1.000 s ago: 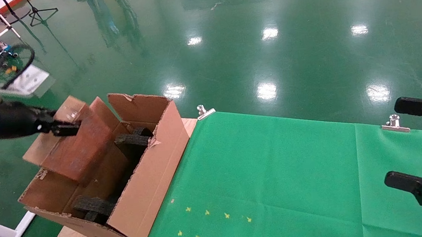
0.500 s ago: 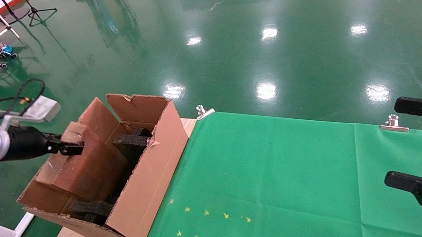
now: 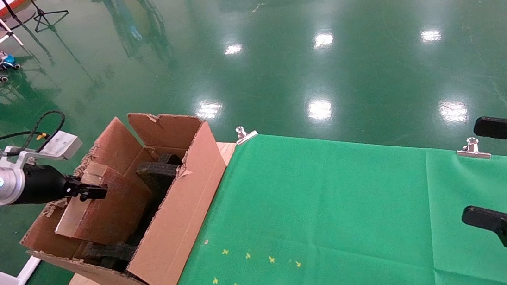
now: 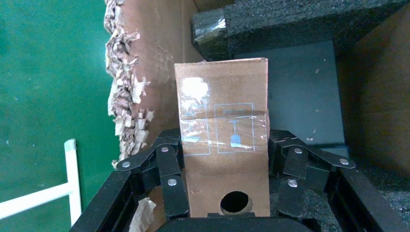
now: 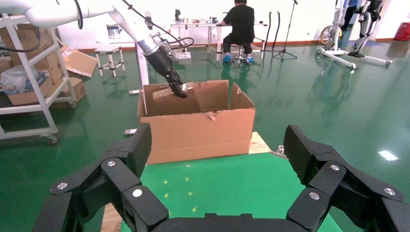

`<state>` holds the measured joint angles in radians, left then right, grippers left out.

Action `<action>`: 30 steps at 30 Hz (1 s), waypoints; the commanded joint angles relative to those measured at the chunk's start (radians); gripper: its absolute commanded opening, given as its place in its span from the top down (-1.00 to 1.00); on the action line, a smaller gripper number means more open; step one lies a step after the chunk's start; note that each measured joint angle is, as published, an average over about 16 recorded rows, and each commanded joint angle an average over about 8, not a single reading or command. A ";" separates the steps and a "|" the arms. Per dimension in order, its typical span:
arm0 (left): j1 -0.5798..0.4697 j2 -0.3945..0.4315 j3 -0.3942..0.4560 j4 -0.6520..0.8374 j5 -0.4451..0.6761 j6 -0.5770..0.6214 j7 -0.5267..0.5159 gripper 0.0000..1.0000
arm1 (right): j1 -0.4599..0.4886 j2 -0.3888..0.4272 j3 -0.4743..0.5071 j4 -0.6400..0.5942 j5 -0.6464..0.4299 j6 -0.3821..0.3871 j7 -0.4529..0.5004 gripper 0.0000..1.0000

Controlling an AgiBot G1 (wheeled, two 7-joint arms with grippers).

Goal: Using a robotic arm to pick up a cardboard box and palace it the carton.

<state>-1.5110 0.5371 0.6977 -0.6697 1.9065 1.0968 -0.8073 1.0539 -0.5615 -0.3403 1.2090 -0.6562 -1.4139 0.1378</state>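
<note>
Brown cardboard box (image 4: 222, 150) sits clamped between the fingers of the left gripper (image 3: 93, 191), tilted and partly down inside the carton (image 3: 180, 205) beside the dark foam blocks (image 3: 158, 168) (its small round hole faces the wrist camera). Off to the right, the right gripper (image 5: 220, 169) hangs over the green cloth (image 3: 335, 218) with its jaws spread wide, holding nothing.

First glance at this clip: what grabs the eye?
The left gripper, shut on the cardboard box, holds it tilted and partly inside the ragged-flapped carton, at the wooden table's left end, above dark foam blocks. The right gripper hangs open over the green cloth.
</note>
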 commanded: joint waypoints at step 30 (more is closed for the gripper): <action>-0.007 -0.040 -0.073 -0.128 -0.161 0.039 0.074 -1.00 | 0.000 0.000 0.000 0.000 0.000 0.000 0.000 -1.00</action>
<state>-1.5113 0.4974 0.6263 -0.7955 1.7455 1.1331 -0.7363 1.0538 -0.5614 -0.3403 1.2089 -0.6562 -1.4136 0.1378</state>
